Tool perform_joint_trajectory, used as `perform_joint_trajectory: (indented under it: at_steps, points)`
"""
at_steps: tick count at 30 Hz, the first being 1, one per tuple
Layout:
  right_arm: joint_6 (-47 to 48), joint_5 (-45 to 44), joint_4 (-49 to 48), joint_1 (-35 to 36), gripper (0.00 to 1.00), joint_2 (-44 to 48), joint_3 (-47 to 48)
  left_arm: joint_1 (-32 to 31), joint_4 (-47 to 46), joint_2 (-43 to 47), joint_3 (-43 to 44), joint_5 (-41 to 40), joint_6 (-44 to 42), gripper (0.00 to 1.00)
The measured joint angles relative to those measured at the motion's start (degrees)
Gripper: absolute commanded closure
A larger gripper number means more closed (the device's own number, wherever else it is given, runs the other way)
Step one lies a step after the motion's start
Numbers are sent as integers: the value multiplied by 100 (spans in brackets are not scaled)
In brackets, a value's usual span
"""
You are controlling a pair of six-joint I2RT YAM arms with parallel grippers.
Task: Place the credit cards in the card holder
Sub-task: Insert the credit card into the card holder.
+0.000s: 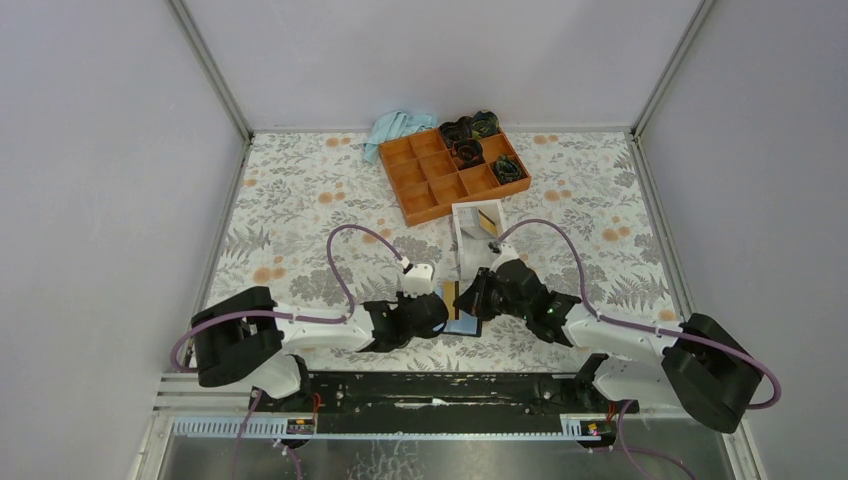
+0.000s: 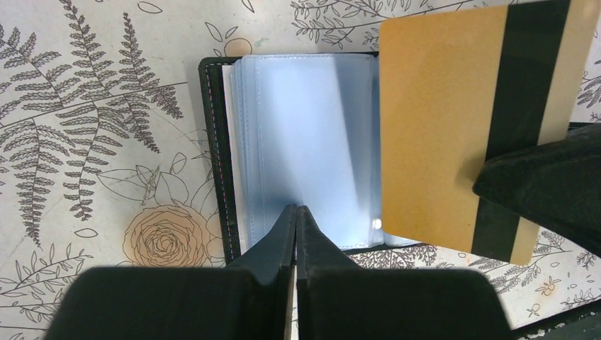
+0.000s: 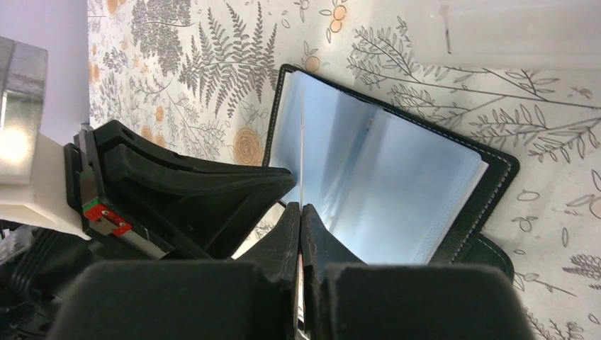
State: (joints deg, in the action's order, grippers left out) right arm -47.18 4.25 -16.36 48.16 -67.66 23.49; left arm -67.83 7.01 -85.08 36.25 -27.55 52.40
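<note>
The card holder [image 2: 298, 142] lies open on the floral table, its light-blue sleeves facing up; it also shows in the top view [image 1: 463, 324] and the right wrist view [image 3: 383, 177]. My left gripper [image 2: 296, 210] is shut, with its tips resting on the near edge of the blue lining. My right gripper [image 3: 301, 207] is shut on a yellow-orange credit card [image 2: 439, 127] with a black stripe. It holds the card over the holder's right side, seen edge-on in the right wrist view [image 3: 301, 156]. Another card [image 1: 488, 222] stands in the white box.
A white open-topped box [image 1: 476, 238] stands just behind the grippers. An orange compartment tray [image 1: 440, 178] holding dark items sits at the back, with a light-blue cloth [image 1: 393, 128] beside it. The two grippers are very close together.
</note>
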Motion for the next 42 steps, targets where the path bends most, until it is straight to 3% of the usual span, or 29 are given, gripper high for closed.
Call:
perform_joint_trajectory:
  at_steps: [13, 31, 42]
  points:
    - [-284, -109, 264, 2, 100, 186, -411, 0, -13, -9, 0, -11, 63, 100]
    - [-1128, -68, -962, -15, 100, -127, -927, -2, -22, -15, -7, -76, 105, 100]
    - [-1368, -4, -1097, -76, 100, -118, -970, -13, -35, 4, -33, -103, 155, 100]
